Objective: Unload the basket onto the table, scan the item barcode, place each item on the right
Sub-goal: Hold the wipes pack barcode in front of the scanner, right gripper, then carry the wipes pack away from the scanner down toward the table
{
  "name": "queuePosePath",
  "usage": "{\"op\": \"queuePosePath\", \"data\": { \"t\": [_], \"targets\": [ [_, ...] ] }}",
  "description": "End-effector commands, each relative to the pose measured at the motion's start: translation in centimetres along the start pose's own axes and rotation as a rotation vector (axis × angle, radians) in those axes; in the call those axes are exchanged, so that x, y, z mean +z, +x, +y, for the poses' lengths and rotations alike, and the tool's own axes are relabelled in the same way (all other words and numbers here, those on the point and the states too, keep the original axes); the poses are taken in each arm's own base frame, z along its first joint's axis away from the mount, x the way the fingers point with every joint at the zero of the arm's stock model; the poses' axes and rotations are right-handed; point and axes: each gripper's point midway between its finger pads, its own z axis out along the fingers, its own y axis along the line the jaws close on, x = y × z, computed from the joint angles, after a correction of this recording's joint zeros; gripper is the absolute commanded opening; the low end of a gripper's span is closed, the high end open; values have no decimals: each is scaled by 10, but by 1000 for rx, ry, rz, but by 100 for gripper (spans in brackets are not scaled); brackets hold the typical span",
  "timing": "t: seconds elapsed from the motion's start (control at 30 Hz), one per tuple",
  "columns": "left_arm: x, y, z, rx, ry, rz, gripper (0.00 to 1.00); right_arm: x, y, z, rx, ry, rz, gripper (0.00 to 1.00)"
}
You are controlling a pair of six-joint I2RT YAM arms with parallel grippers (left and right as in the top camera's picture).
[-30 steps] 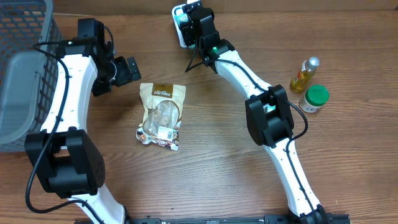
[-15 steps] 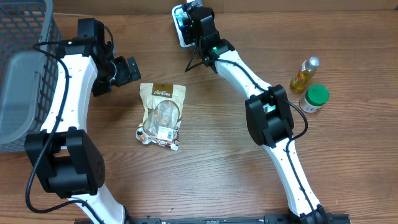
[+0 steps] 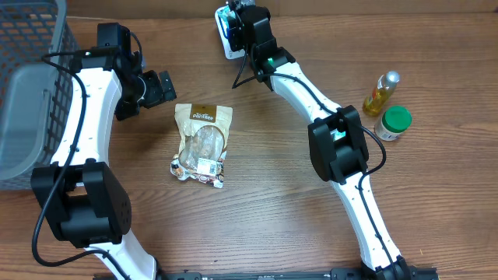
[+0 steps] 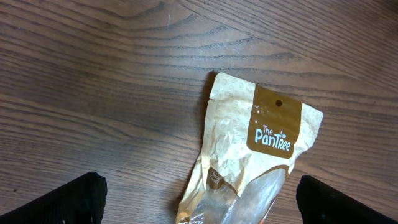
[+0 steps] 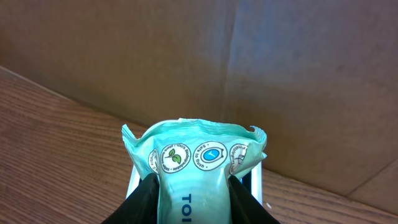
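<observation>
My right gripper [image 5: 194, 202] is shut on a teal wipes pack [image 5: 196, 165], with a black finger [image 5: 146, 199] pressing each side. The pack sits over a white flat device [image 5: 257, 180] at the table's back edge, also seen under the right gripper [image 3: 231, 23] in the overhead view. No barcode shows on the pack. A tan snack pouch [image 3: 202, 144] lies flat in the middle-left of the table. My left gripper [image 3: 159, 87] hovers wide open just beyond the pouch [image 4: 261, 137], holding nothing.
A grey wire basket [image 3: 31, 93] stands at the far left. A yellow oil bottle [image 3: 381, 93] and a green-lidded jar [image 3: 394, 123] stand at the right. A brown cardboard wall [image 5: 249, 62] runs along the back.
The right gripper's jaws have closed in on the teal pack and shifted slightly toward the back. The left arm and the pouch have not moved.
</observation>
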Motion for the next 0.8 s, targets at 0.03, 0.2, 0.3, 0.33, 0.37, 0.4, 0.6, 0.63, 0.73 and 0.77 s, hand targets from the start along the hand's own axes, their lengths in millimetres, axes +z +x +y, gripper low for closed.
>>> {"op": "queuePosePath", "data": {
  "t": [0.03,0.2,0.3,0.33,0.37,0.4,0.6,0.63,0.73,0.77],
  "targets": [
    [-7,-2,-3,28,8,-19,100,-4,-15,-5,8,5,-24,29],
    [-7,-2,-3,28,8,-19,100,-4,-11,-5,7,5,-15,29],
    [-7,-2,-3,28,8,-19,100,-9,-21,-5,7,5,-12,33],
    [-7,-2,-3,28,8,-19,100,-15,-30,-6,12,5,-14,35],
    [-7,-3,-3,28,8,-19,100,-23,-43,-7,31,6,-21,35],
    [-7,-2,-3,28,8,-19,99,-31,-55,-7,43,-2,-27,35],
    [-7,-3,-3,28,8,-19,100,-116,-143,-7,70,-73,-37,30],
    [-7,-2,-3,28,8,-19,100,-135,-155,-10,71,-70,-26,30],
    [-7,-2,-3,28,8,-19,100,-184,-168,-20,84,-57,48,27],
    [-7,-2,-3,28,8,-19,100,-201,-166,-25,88,-48,92,27]
  ]
}}
